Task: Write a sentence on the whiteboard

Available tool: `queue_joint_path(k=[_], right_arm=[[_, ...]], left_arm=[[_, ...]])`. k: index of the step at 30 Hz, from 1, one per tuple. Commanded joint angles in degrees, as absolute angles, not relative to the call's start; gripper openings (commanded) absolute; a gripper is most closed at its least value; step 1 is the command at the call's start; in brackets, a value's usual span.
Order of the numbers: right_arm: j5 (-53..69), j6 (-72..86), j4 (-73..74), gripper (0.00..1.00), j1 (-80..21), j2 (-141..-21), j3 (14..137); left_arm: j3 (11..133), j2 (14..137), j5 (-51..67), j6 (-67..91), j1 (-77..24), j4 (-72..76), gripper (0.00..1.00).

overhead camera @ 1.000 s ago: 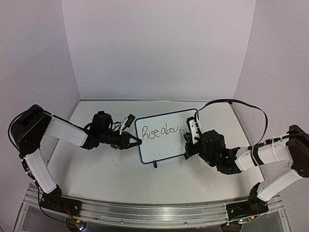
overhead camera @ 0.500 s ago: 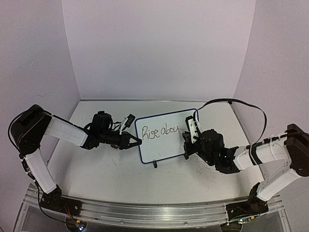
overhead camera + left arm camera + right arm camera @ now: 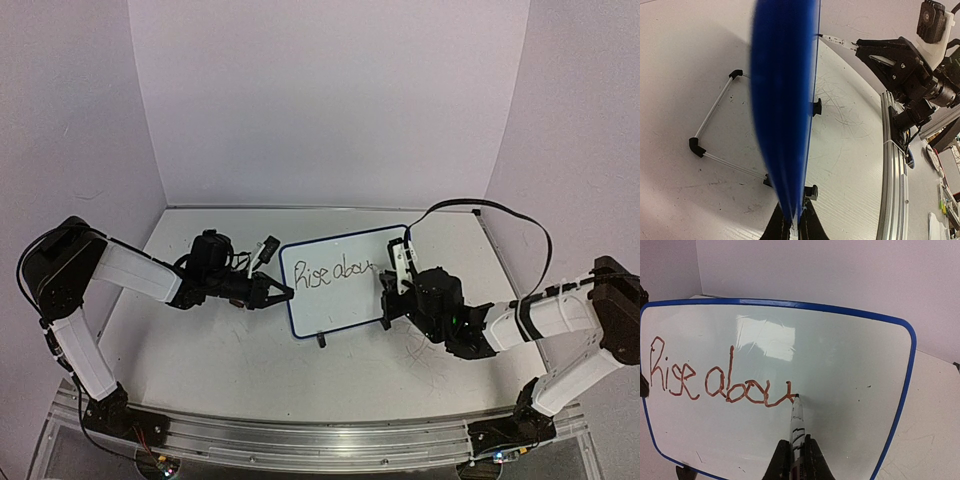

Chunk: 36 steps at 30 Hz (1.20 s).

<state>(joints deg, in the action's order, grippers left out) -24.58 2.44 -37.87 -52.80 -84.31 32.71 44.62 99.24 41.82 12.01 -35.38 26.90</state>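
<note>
The sentence [image 3: 720,377] has lengthened; the right claw [image 3: 796,444] presses marker [image 3: 796,415] to whiteboard [image 3: 850,365].

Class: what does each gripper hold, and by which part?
Left gripper clamps the whiteboard by its side rim; right gripper holds a marker by its barrel.

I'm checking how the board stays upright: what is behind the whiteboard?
Behind the whiteboard, the left wrist view shows a wire stand resting on the table. Where it joins the board's back is hidden; the other views show only the written front.
</note>
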Motion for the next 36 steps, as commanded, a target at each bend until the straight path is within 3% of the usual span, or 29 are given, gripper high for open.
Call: queue_joint_path(k=[1, 36], right_arm=[[-27.92, 3.74, -37.35, 0.00, -52.62, -83.33, 33.43], [-23.31, 1.81, -40.87, 0.00, -52.11, -85.56, 34.61]], left_arm=[[45.00, 98.35, 37.48, 9.84, -35.33, 23.12, 0.00], [44.89, 98.40, 37.53, 9.74, -35.33, 23.12, 0.00]])
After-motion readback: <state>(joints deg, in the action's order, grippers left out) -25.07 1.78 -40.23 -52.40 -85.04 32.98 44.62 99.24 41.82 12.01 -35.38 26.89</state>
